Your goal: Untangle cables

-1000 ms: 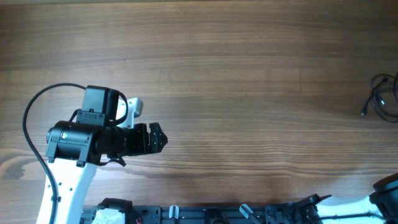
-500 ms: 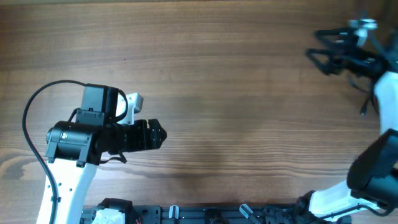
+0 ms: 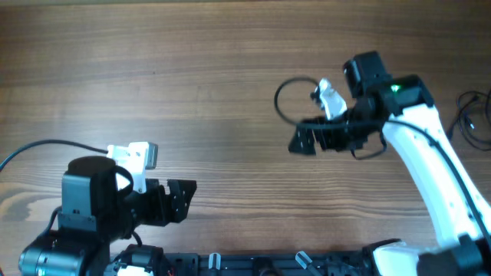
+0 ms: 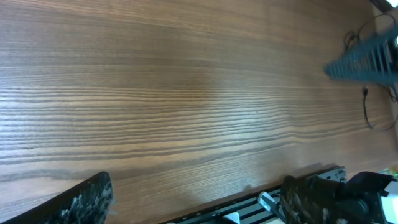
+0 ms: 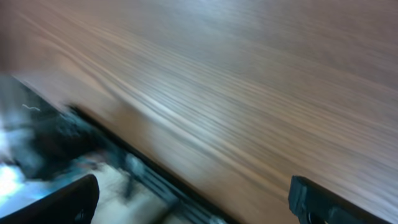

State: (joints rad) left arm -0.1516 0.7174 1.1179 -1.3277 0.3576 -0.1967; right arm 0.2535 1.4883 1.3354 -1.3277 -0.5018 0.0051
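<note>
The cables [image 3: 471,116] are a small bunch of thin dark cords at the far right edge of the table in the overhead view. A thin cord with its plug also shows at the right edge of the left wrist view [image 4: 365,109]. My right gripper [image 3: 302,142] hovers open and empty over the middle right of the table, well left of the cables. The right wrist view is blurred; its fingers [image 5: 193,194] are spread over bare wood. My left gripper [image 3: 182,202] is open and empty near the front left edge; its fingers show spread in the left wrist view [image 4: 196,194].
The wooden table [image 3: 230,69] has a black rail [image 3: 253,263] along its front edge. A thicker black arm cable [image 3: 285,98] loops beside the right wrist. The right gripper shows as a blurred dark shape [image 4: 364,57] in the left wrist view.
The right arm has swung from the far right, near the cables, leftward to the middle right of the table. The left arm has risen a little near the front left.
</note>
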